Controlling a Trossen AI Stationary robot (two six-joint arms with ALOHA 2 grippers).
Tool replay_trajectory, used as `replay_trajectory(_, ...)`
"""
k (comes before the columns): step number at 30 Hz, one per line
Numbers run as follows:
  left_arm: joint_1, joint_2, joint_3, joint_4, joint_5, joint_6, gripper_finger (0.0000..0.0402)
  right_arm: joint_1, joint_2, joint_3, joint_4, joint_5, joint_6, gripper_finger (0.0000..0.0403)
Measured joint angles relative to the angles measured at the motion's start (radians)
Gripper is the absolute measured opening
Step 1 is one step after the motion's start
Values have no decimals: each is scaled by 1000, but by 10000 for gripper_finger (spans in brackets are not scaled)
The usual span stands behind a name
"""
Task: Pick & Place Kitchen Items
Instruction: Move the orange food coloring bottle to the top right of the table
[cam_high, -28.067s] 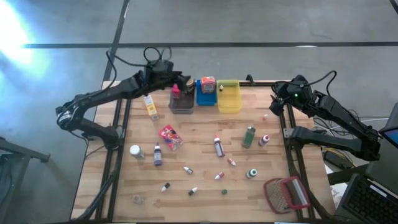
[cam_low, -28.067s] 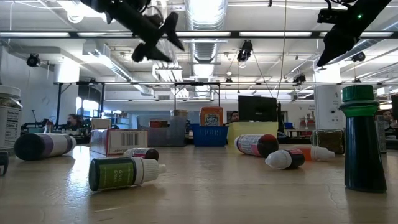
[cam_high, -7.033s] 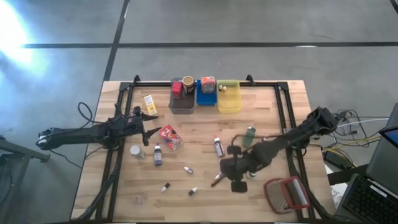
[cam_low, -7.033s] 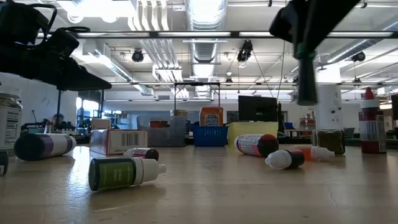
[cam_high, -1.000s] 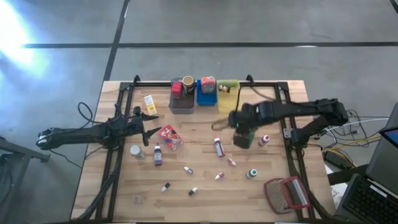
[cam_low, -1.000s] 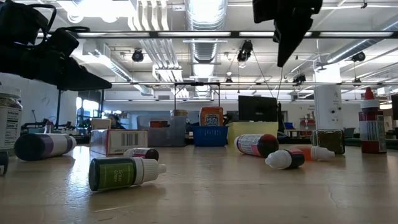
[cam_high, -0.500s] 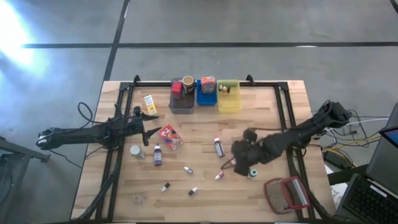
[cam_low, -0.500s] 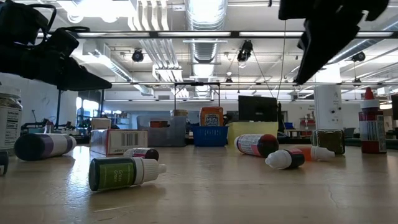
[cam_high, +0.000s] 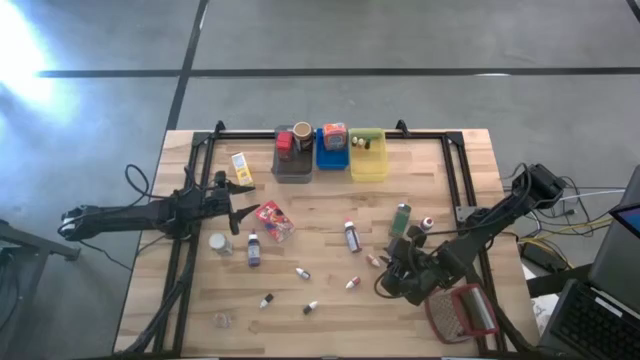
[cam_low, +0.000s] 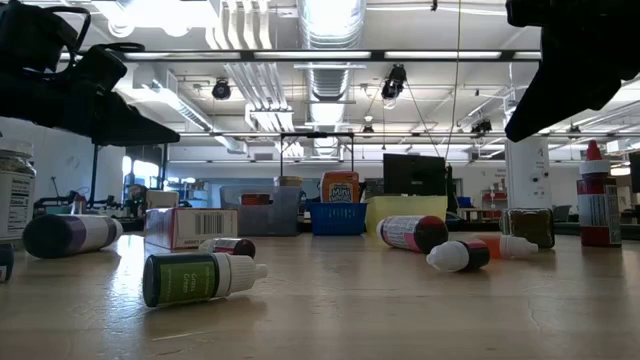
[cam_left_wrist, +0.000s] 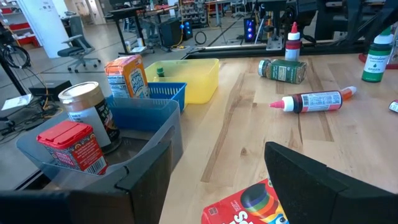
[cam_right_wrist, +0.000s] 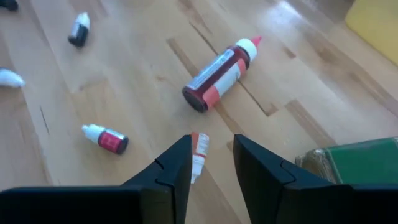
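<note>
The kitchen items lie scattered on the wooden table (cam_high: 320, 330): a red packet (cam_high: 272, 220), a red bottle (cam_right_wrist: 221, 73), a green bottle (cam_high: 401, 218) and tiny capped bottles. My right gripper (cam_right_wrist: 211, 165) hovers open over the table's near right part. A tiny white-capped bottle (cam_right_wrist: 198, 152) lies on the wood below the gap between its fingers, and a small red bottle (cam_right_wrist: 107, 139) lies beside it. My left gripper (cam_left_wrist: 230, 186) waits open at the left, just above the red packet (cam_left_wrist: 249, 208).
Grey bin (cam_high: 292, 160), blue bin (cam_high: 333, 147) and yellow bin (cam_high: 367, 155) stand side by side at the far edge, with items inside. A red-framed mesh object (cam_high: 462, 312) lies at the near right corner. A yellow box (cam_high: 240, 167) and a jar (cam_high: 217, 243) stand at the left.
My right gripper has swung from beside the yellow bin toward the table's near edge and to the left. It has come down and rolled about its own axis, and now points slanting down at the tiny bottles. The left arm has come down and away from the bins, and a small green-capped bottle has gone from the table into the yellow bin.
</note>
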Motion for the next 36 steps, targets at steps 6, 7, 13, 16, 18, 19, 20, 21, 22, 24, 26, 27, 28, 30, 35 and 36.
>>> replay_trajectory(6,0,0,0,0,0,0,261,6,0,-71,216,32,-42,100)
replay_trajectory(7,0,0,0,0,0,0,261,6,0,-88,264,33,-50,100)
replay_trajectory(13,0,0,0,0,0,0,261,2,13,-130,339,31,-54,109)
replay_trajectory(16,0,0,0,0,0,0,261,-18,32,-123,339,-7,-61,109)
replay_trajectory(18,0,0,0,1,0,0,261,-38,55,-110,349,-65,-70,106)
replay_trajectory(19,0,0,0,1,0,0,261,-45,68,-108,342,-83,-78,104)
replay_trajectory(20,0,0,0,1,0,0,261,-54,84,-102,336,-97,-88,102)
replay_trajectory(21,0,0,0,1,0,0,261,-60,97,-92,340,-107,-96,101)
replay_trajectory(22,0,0,0,2,0,0,261,-63,106,-87,341,-123,-98,99)
replay_trajectory(24,0,1,0,1,0,0,261,-69,120,-79,333,-150,-100,98)
replay_trajectory(26,0,2,0,2,0,0,261,-69,136,-75,334,-163,-102,100)
replay_trajectory(27,0,3,0,2,0,0,261,-69,141,-75,328,-175,-97,102)
replay_trajectory(28,0,3,0,2,0,0,261,-69,148,-74,329,-187,-93,105)
replay_trajectory(30,0,7,0,2,0,0,261,-70,164,-73,326,-203,-87,113)
replay_trajectory(35,0,8,0,2,0,0,261,-75,194,-76,312,-207,-86,131)
replay_trajectory(36,0,8,0,2,0,0,261,-80,196,-77,310,-206,-86,134)
